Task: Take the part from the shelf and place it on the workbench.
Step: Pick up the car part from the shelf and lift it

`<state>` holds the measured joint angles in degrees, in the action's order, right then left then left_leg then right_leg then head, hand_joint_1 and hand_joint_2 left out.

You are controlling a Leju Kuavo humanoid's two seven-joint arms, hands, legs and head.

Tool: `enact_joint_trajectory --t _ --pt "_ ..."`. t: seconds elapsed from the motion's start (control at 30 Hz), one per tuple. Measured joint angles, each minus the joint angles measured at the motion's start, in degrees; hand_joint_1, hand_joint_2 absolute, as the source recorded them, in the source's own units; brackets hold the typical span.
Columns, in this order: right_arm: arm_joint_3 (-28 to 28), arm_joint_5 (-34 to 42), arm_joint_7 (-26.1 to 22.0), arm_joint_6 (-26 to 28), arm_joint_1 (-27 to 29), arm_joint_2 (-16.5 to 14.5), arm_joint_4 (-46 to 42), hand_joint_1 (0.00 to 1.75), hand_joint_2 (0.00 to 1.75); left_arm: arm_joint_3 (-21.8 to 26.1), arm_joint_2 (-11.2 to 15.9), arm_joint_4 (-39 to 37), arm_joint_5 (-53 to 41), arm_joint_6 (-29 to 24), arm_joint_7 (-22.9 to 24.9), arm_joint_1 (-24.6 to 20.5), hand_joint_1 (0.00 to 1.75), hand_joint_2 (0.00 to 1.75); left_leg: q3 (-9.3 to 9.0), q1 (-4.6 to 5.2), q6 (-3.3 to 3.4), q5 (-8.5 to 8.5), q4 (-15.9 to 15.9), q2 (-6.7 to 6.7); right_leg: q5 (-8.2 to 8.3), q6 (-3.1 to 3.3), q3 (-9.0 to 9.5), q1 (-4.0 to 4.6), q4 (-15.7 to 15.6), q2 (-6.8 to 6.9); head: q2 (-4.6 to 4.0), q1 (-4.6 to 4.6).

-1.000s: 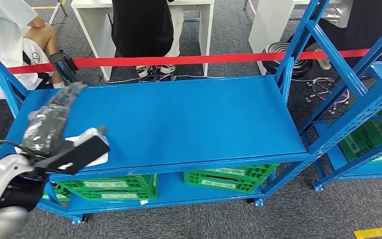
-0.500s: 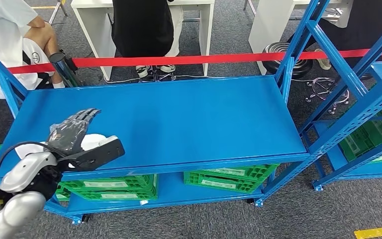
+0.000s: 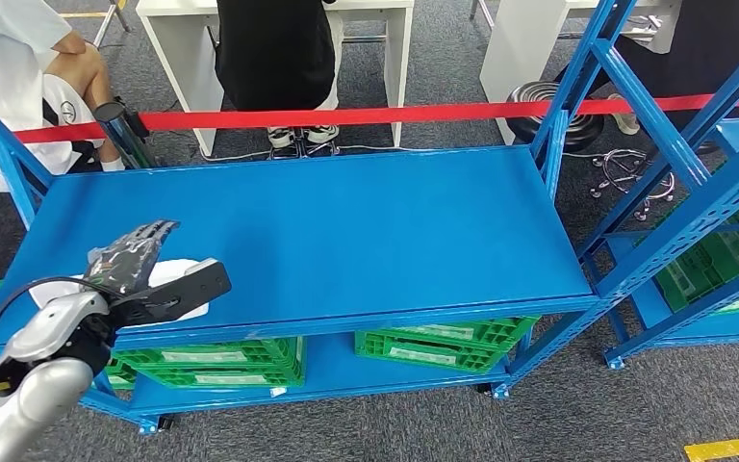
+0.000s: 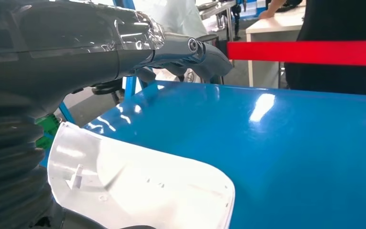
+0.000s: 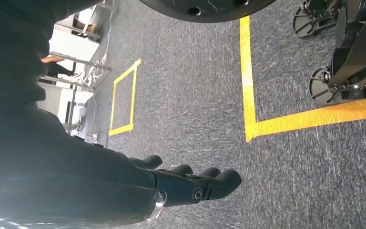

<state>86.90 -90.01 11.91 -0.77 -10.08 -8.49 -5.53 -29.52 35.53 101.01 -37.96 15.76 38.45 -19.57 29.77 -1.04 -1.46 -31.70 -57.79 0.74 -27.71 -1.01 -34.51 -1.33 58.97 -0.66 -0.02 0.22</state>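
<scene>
left hand (image 3: 140, 258), fingers extended over the white part (image 3: 175, 279), which lies flat near the front-left edge of the blue workbench (image 3: 366, 231); grasp cannot be told. right hand (image 5: 190, 183) hangs empty, fingers loosely apart. risk: withdrawal could drag the part off the edge.

White part (image 3: 181, 272): mostly hidden beneath left robot hand (image 3: 144, 268); grip contact unclear. In the left wrist view, part's near edge cut off by frame.
</scene>
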Motion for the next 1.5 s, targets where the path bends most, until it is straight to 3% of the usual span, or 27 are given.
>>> enact_joint_trajectory --t 0.47,0.8,0.93,1.17,1.5 --pt "0.0 0.0 0.02 0.0 0.0 -0.14 0.0 0.0 1.75 0.6 -0.44 -2.3 -0.14 0.09 0.0 0.15 0.0 1.75 -0.01 0.0 0.0 0.0 0.01 -0.12 0.01 0.02 0.0 0.0 0.0 -0.02 0.0 0.0" --pt "0.0 0.02 0.45 0.43 0.09 -0.13 0.0 0.0 1.75 5.13 -0.41 -3.11 4.11 -0.77 0.0 1.04 0.0 1.75 -0.03 -0.01 0.0 0.0 0.02 -0.39 0.02 0.03 0.01 0.0 0.02 -0.06 0.0 0.0" --pt "0.03 0.45 0.46 1.1 0.13 -0.14 0.0 0.0 1.75 9.37 0.52 -1.66 11.08 -4.16 0.0 2.1 0.0 0.0 -0.07 -0.03 -0.01 -0.01 0.04 -0.68 0.06 0.09 0.01 0.02 0.04 -0.19 0.0 -0.01" --pt "0.05 0.66 0.46 1.39 0.18 -0.14 0.0 0.0 1.75 17.52 2.3 2.13 13.39 -2.17 0.0 3.98 0.0 0.0 -0.13 -0.04 -0.04 -0.04 0.05 -0.83 0.08 0.11 0.01 0.03 0.03 -0.34 0.0 0.0" --pt "0.15 0.8 0.79 1.44 0.16 -0.14 0.0 0.0 1.75 23.95 2.87 4.37 13.36 0.41 0.0 6.21 0.0 0.0 -0.14 -0.04 -0.04 -0.04 0.05 -0.8 0.09 0.13 0.01 0.04 0.03 -0.35 0.0 -0.01"
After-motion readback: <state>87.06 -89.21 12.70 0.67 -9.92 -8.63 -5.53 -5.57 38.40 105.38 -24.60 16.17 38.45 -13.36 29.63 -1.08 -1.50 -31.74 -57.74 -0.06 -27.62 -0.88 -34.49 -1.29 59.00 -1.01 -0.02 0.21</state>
